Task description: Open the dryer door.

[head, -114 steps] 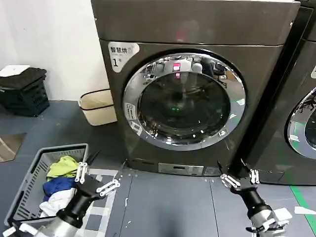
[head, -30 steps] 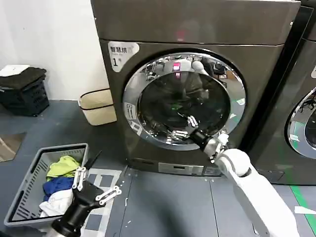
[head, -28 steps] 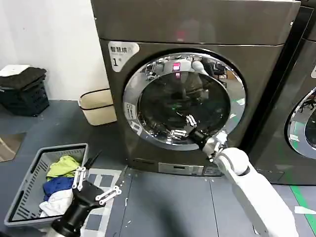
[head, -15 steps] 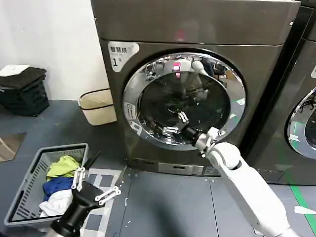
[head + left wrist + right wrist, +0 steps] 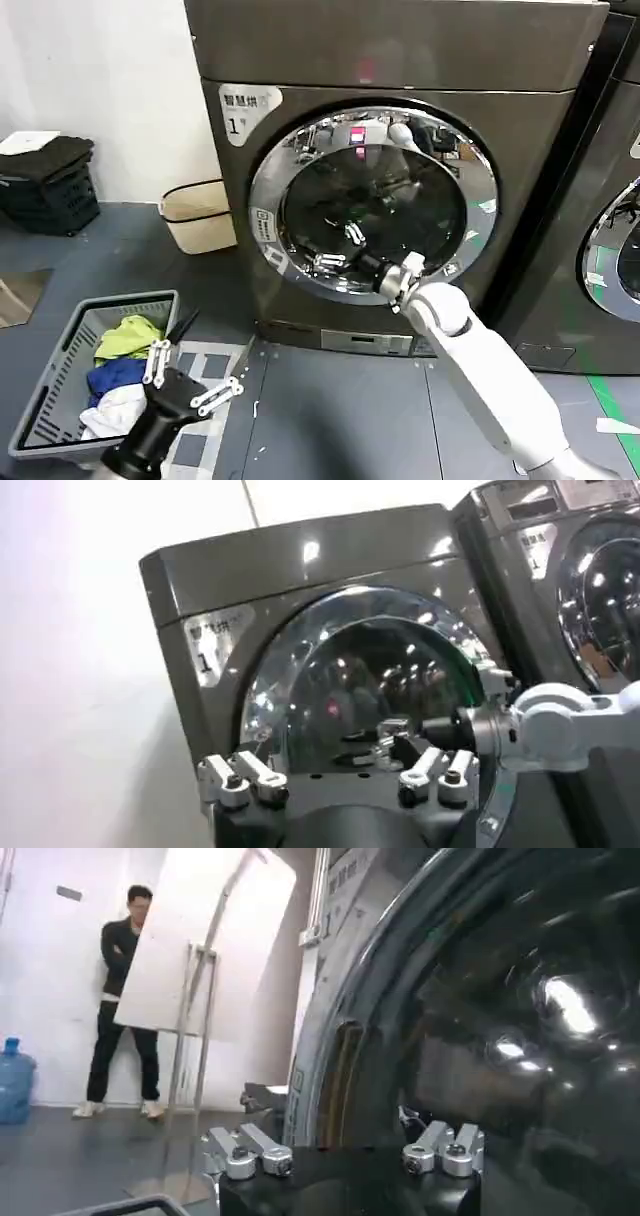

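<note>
The dryer door (image 5: pixel 400 185), a wide chrome ring around dark glass, sits closed on the grey-brown machine marked "1". My right gripper (image 5: pixel 340 248) is open in front of the door's lower left glass, just inside the chrome ring, with nothing between its fingers. The right wrist view looks along the dark glass (image 5: pixel 500 1028) with the right gripper (image 5: pixel 345 1150) open and the door's left edge (image 5: pixel 335 1063) beyond its fingers. My left gripper (image 5: pixel 190 376) hangs open low at the left above the floor. In its wrist view the left gripper (image 5: pixel 340 780) faces the door (image 5: pixel 350 670) and the right arm (image 5: pixel 560 715).
A grey basket (image 5: pixel 45 385) holding coloured clothes stands on the floor at the lower left. A beige bin (image 5: pixel 195 215) sits beside the machine, black crates (image 5: pixel 45 185) farther left. A darker neighbouring machine (image 5: pixel 600 230) stands at the right.
My right arm rose from near the floor to the door, then slid left across the lower glass toward the left rim. The left gripper barely moved. The door stays closed.
</note>
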Controlling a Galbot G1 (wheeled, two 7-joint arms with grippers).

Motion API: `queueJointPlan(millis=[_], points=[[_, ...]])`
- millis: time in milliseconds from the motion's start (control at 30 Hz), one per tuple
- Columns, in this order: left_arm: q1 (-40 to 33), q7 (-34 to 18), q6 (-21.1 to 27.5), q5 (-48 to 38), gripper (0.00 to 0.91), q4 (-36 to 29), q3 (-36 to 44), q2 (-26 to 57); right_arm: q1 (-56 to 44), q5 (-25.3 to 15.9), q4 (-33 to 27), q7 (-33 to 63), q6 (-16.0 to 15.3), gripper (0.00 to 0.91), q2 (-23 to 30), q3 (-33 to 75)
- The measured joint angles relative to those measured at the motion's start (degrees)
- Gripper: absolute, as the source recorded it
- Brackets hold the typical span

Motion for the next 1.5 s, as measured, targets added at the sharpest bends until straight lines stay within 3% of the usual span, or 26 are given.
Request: queueJointPlan(millis=[1033,1500], points=[[0.71,0.07,-0.4,-0.01,0.907,-0.64,-0.82,-0.75,4.33,-2.2,-7.37,-0.46,0.0,0.907,6.85,-3.72],[0.8,0.47,-0.43,-0.12,0.907,-0.44,-1.0,-0.84,6.24,0.61,-9.23,-2.87,1.11,0.907,7.46,-5.83]])
